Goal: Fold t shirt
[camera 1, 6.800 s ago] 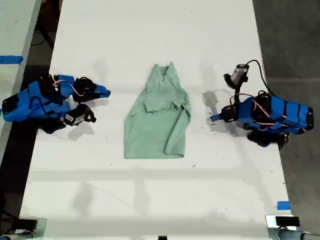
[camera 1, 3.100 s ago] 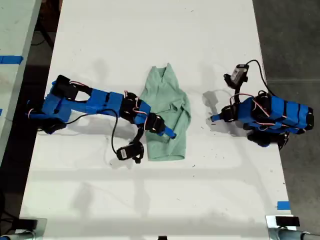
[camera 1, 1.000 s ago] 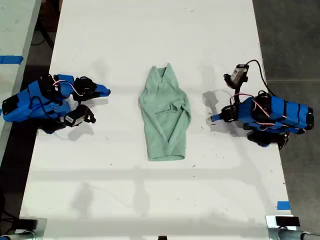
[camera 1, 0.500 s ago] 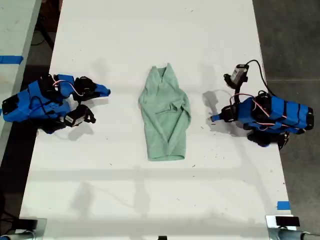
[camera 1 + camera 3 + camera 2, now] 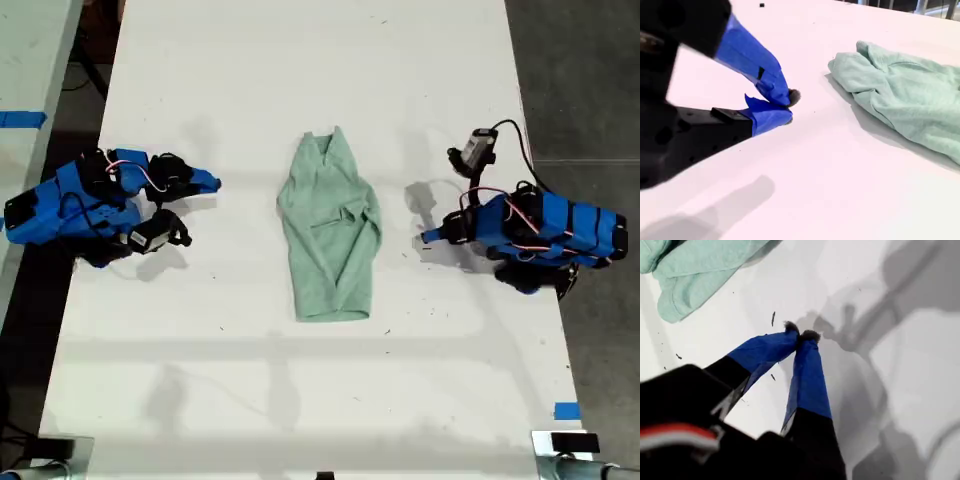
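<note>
The white tabletop (image 5: 300, 60) fills most of the exterior view, running from top to bottom, with dark floor showing past its edge on the exterior view's right.

The t shirt (image 5: 330, 230) lies flat near the middle of the tabletop. It is folded into a narrow strip: its pointed neck end is toward the top of the exterior view and its straight hem toward the bottom.

Two blue arms rest low on the tabletop, one on each side of the t shirt and both well apart from it.

On the exterior view's right, my first gripper (image 5: 430, 237) points toward the t shirt at about its mid-length, with bare tabletop between them. In the first wrist view the blue-taped tips of my first gripper (image 5: 800, 335) are pressed together on nothing. They are just above the white surface and its grey shadows. A rounded edge of the t shirt (image 5: 695, 265) sits off beyond the tips, not touching.

On the exterior view's left, my second gripper (image 5: 210, 183) points toward the upper part of the t shirt, with a wider gap of bare tabletop. In the second wrist view my second gripper (image 5: 787, 107) is likewise pressed together and empty. The t shirt (image 5: 905, 100) lies clear of it, off to one side.

A small strip of blue tape (image 5: 566, 411) sits near the tabletop's edge at the exterior view's lower right.
</note>
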